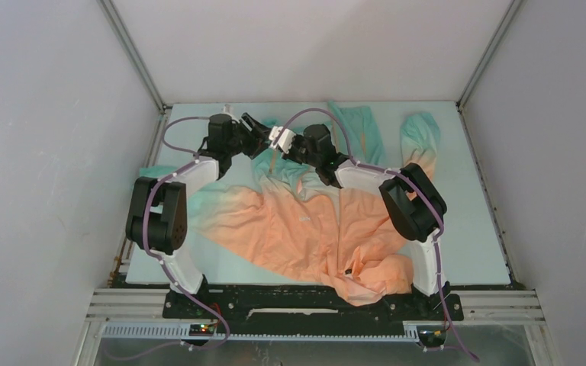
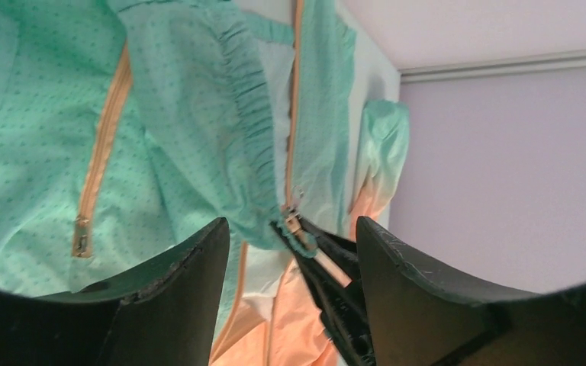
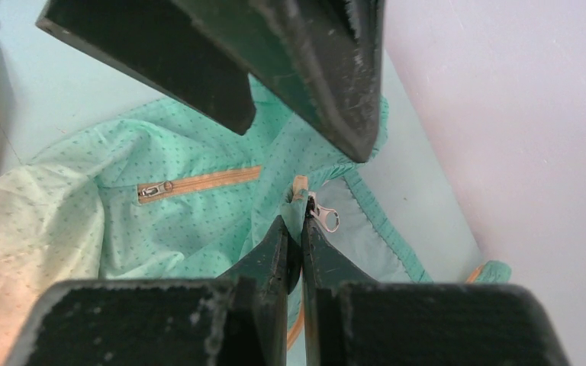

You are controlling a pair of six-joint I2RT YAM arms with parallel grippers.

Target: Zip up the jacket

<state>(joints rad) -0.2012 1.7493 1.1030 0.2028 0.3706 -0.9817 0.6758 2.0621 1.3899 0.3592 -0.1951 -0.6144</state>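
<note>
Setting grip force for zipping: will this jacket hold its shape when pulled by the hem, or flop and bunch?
Probably floppy: the jacket lies in loose folds, bunched at the near edge. Likely thin and light, given the fine creases around the pocket zip. Pulled where the right gripper pinches it, it may drag and wrinkle.

- The jacket (image 1: 305, 229) lies across the middle of the table (image 1: 477, 229), bunched at the near edge by my right arm's base.
- One sleeve (image 1: 420, 141) reaches to the far right.
- My left gripper (image 1: 253, 130) and right gripper (image 1: 281, 139) meet over its far edge, side by side.
</note>
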